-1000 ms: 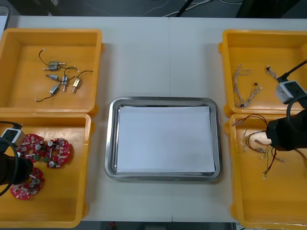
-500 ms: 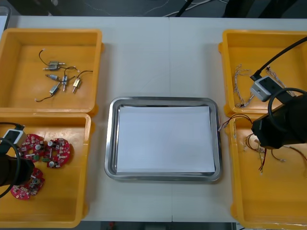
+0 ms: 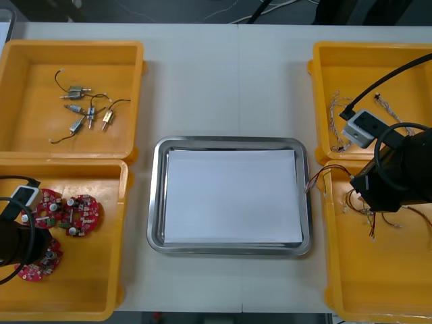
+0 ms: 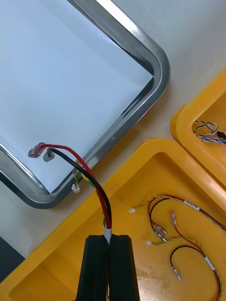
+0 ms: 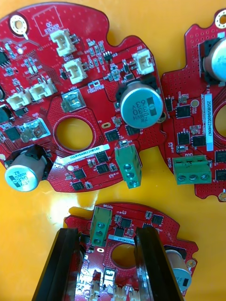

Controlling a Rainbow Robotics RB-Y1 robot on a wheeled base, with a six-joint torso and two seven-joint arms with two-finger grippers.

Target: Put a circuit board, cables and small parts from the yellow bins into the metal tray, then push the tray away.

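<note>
Cable is pinched between the closed fingers of the right gripper, its loose ends hanging just inside the tray rim. It should be carried well over the white inside before release, so nothing is snagged. The left gripper is held open astride a circuit board.

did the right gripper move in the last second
Yes. The right gripper, shut on a red and black cable, has shifted leftward across the near right yellow bin toward the metal tray.
</note>
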